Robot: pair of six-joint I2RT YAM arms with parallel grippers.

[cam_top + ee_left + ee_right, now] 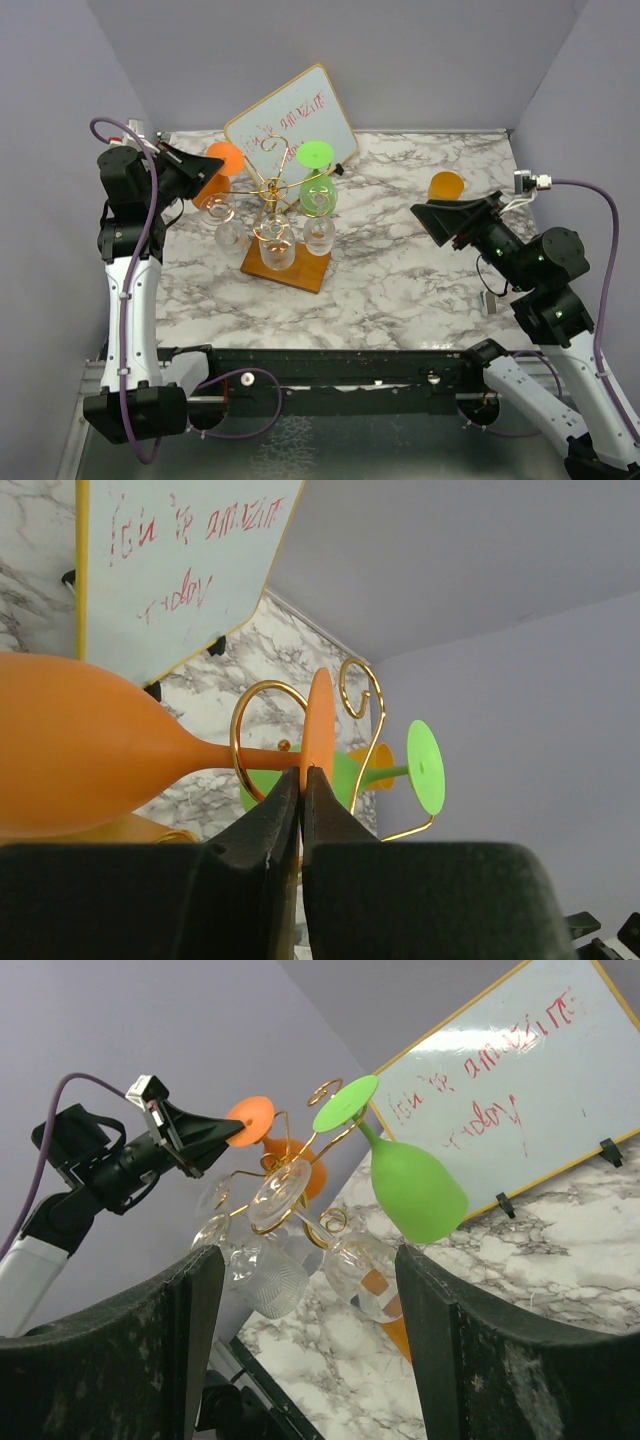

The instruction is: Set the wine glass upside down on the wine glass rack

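Note:
The orange wine glass (70, 745) hangs bowl-down at the left side of the gold wine glass rack (268, 190). In the left wrist view its stem crosses a gold curl (243, 715). My left gripper (302, 780) is shut on the rim of the glass's round foot (319, 725), which also shows in the top view as the orange foot (226, 158). My right gripper (430, 220) stands open to the right of the rack, away from it, with nothing between its fingers (190, 1310).
On the rack hang a green wine glass (318, 190) and several clear glasses (276, 245), above its wooden base (300, 272). A tilted whiteboard (290, 115) stands behind. Another orange glass (446, 186) stands at the back right.

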